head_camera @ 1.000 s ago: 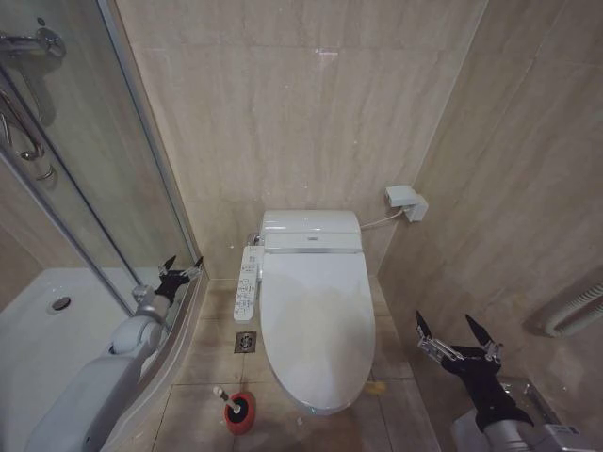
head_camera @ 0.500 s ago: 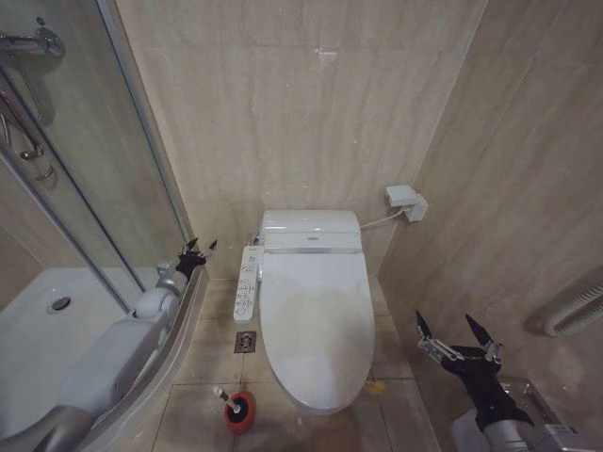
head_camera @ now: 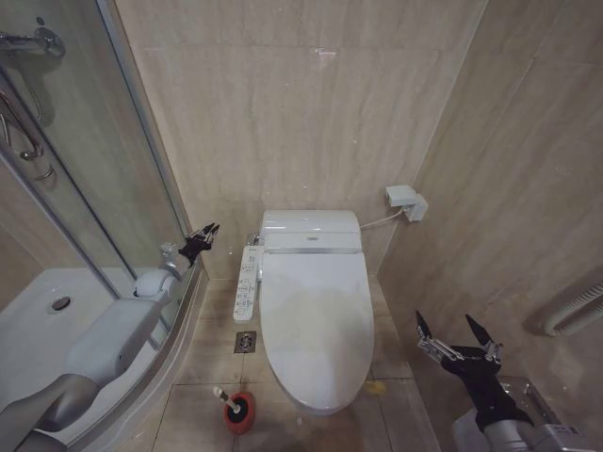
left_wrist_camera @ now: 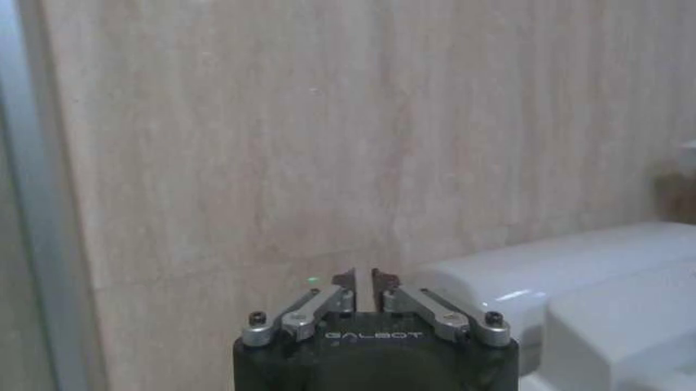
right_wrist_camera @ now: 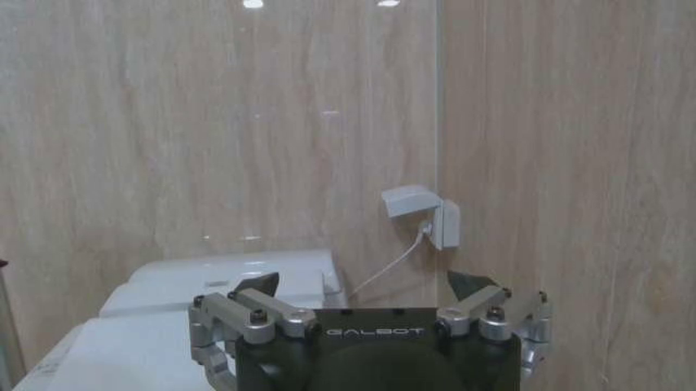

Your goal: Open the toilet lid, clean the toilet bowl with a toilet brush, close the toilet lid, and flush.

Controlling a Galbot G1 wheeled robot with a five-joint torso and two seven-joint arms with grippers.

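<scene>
At twelve o'clock, your smooth white oval plastic toilet lid (head_camera: 315, 315) lay shut; the left gripper (head_camera: 200, 241), pinched together and empty, hovered at ten o'clock, nothing started.

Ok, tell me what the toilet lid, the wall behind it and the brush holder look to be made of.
The toilet lid: likely smooth white plastic, with a soft, even sheen. The wall: large beige tiles, probably glazed ceramic or polished stone, with streaky veining, thin joint lines and reflected ceiling lights in the right wrist view. The brush holder: small, round and red, probably plastic, though too small to tell for sure.
</scene>
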